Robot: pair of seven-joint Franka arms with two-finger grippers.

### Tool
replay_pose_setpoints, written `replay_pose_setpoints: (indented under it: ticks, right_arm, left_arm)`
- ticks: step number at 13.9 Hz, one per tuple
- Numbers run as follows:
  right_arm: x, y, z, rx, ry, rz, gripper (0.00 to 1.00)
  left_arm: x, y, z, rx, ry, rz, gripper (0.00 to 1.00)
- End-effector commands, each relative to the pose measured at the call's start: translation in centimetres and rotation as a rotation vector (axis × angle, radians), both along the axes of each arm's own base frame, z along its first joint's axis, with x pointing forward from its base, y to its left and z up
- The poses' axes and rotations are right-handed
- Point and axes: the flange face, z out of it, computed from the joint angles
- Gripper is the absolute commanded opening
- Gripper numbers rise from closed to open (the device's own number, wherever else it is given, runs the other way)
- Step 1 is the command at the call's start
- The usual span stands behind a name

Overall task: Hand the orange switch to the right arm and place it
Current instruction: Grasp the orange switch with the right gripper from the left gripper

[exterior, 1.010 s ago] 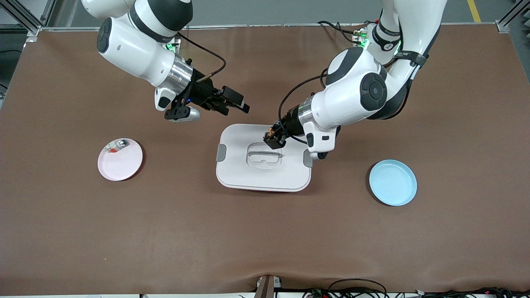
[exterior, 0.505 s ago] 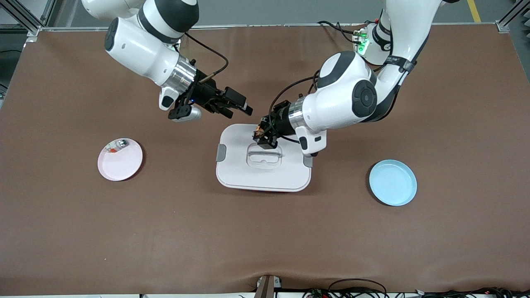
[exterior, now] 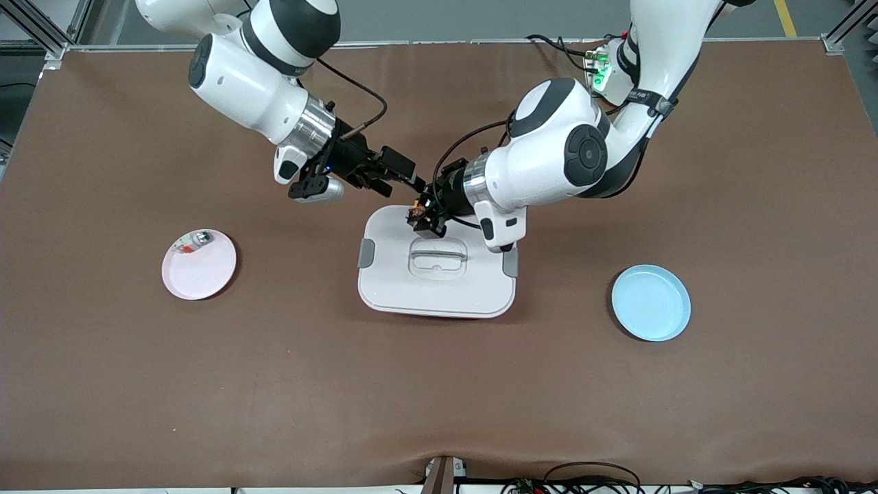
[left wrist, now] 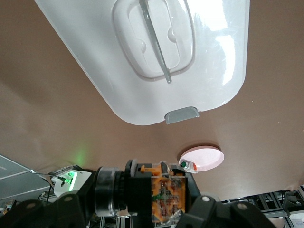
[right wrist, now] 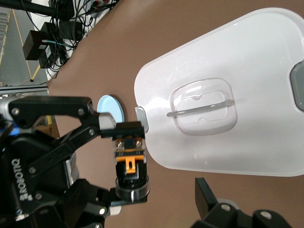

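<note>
My left gripper [exterior: 420,213] is shut on the orange switch [exterior: 416,204] and holds it over the edge of the white lidded box [exterior: 437,281] that faces the robot bases. In the left wrist view the switch [left wrist: 164,194], black with an orange part, sits between the jaws. My right gripper [exterior: 406,177] is open and right beside the switch. In the right wrist view the switch [right wrist: 129,161] points its round ringed end into the gap of the right gripper [right wrist: 156,199], whose fingers [right wrist: 209,194] stand apart from it.
A pink plate [exterior: 199,264] with a small whitish-silver part [exterior: 200,238] lies toward the right arm's end. A light blue plate [exterior: 651,302] lies toward the left arm's end. The box has a recessed handle [exterior: 437,257] and grey latches.
My left gripper has carried the switch along the box's edge, toward the right gripper. My right gripper has moved in a little to meet it.
</note>
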Motion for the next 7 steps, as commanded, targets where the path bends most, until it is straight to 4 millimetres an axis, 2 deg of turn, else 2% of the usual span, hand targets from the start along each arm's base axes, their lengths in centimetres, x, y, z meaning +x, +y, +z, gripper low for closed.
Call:
replay_pose_setpoints:
  ticks: [1, 7]
  right_arm:
    - [1.1, -1.6, -0.1, 0.006, -0.008, -0.020, 1.00]
    - [0.9, -0.8, -1.3, 0.002, 0.023, -0.025, 1.00]
  left_arm:
    - [-0.2, -0.9, 0.7, -0.021, 0.009, 0.003, 0.00]
    - [-0.6, -1.3, 0.8, -0.022, 0.009, -0.003, 0.00]
